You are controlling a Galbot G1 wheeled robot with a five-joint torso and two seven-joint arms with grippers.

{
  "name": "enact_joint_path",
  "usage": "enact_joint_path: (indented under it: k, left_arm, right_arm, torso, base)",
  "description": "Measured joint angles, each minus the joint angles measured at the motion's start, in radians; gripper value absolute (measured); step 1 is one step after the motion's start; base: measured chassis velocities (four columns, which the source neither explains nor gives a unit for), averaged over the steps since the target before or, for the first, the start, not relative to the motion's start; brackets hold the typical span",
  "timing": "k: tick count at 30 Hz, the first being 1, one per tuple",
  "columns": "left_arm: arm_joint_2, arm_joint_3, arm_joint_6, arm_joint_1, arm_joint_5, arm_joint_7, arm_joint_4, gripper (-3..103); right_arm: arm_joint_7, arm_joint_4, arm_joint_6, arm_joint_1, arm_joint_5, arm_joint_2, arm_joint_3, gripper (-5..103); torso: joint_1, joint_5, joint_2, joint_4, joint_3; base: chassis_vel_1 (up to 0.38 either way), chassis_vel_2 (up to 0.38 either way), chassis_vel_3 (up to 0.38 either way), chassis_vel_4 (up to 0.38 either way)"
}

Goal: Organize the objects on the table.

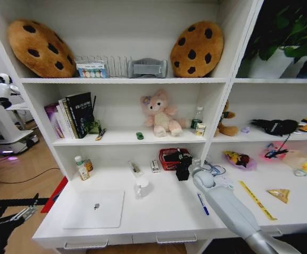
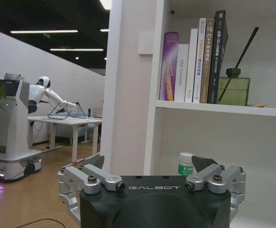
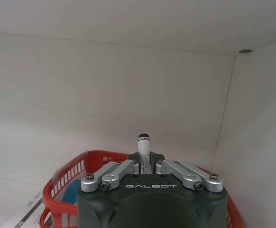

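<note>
My right gripper [image 1: 183, 167] reaches to the back of the white table [image 1: 164, 214] and hangs over a red basket [image 1: 168, 157]. In the right wrist view its fingers [image 3: 147, 159] are shut on a marker [image 3: 143, 142] with a white barrel and black cap, held upright above the basket [image 3: 64, 183]. A closed silver laptop [image 1: 94, 209] lies at the front left. Beside my right forearm lies a blue pen [image 1: 202, 203]. A tiny green toy [image 1: 139, 135] sits on the shelf above. My left gripper [image 1: 5, 222] is parked low, left of the table, open [image 2: 152, 164].
A green-capped bottle [image 1: 81, 168], a white cup-like item [image 1: 141, 186] and a small box [image 1: 155, 165] stand on the table. A yellow ruler [image 1: 256, 200] lies to the right. Books [image 1: 71, 114], a pink plush [image 1: 160, 114] and cookie cushions [image 1: 196, 48] fill the shelves.
</note>
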Motion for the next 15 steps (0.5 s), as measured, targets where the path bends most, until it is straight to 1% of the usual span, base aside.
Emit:
enact_joint_path:
  k: [6,7,8,9,10,11,14,15]
  left_arm:
    - [0.0,0.0,0.0,0.0,0.0,0.0,0.0,100]
    - [0.0,0.0,0.0,0.0,0.0,0.0,0.0,100]
    - [0.0,0.0,0.0,0.0,0.0,0.0,0.0,100]
    - [0.0,0.0,0.0,0.0,0.0,0.0,0.0,100]
    - [0.0,0.0,0.0,0.0,0.0,0.0,0.0,100]
    - [0.0,0.0,0.0,0.0,0.0,0.0,0.0,100]
    - [0.0,0.0,0.0,0.0,0.0,0.0,0.0,100]
    - [0.0,0.0,0.0,0.0,0.0,0.0,0.0,100]
  right_arm:
    - [-0.009,-0.016,0.024,-0.025,-0.011,0.017,0.009,10]
    - [-0.01,-0.017,0.029,-0.031,-0.013,0.018,0.013,8]
    - [-0.011,-0.017,0.031,-0.036,-0.013,0.018,0.016,10]
    - [-0.011,-0.017,0.031,-0.036,-0.013,0.018,0.016,10]
    - [-0.011,-0.016,0.031,-0.044,-0.014,0.017,0.021,15]
    - [-0.011,-0.016,0.031,-0.044,-0.014,0.017,0.021,15]
    - [-0.012,0.008,0.031,-0.08,-0.013,0.009,0.046,31]
    - [-0.012,0.008,0.031,-0.08,-0.013,0.009,0.046,31]
  torso:
    - [0.0,0.0,0.0,0.0,0.0]
    - [0.0,0.0,0.0,0.0,0.0]
    - [0.0,-0.0001,0.0,0.0,0.0]
    - [0.0,-0.0001,0.0,0.0,0.0]
    - [0.0,0.0,0.0,0.0,0.0]
    - [0.0,0.0,0.0,0.0,0.0]
    - [0.0,0.0,0.0,0.0001,0.0]
    - [0.0,0.0,0.0,0.0001,0.0]
  base:
    - [0.0,0.0,0.0,0.0]
    - [0.0,0.0,0.0,0.0]
    - [0.0,0.0,0.0,0.0]
    - [0.0,0.0,0.0,0.0]
    - [0.0,0.0,0.0,0.0]
    - [0.0,0.0,0.0,0.0]
    - [0.0,0.0,0.0,0.0]
    - [0.0,0.0,0.0,0.0]
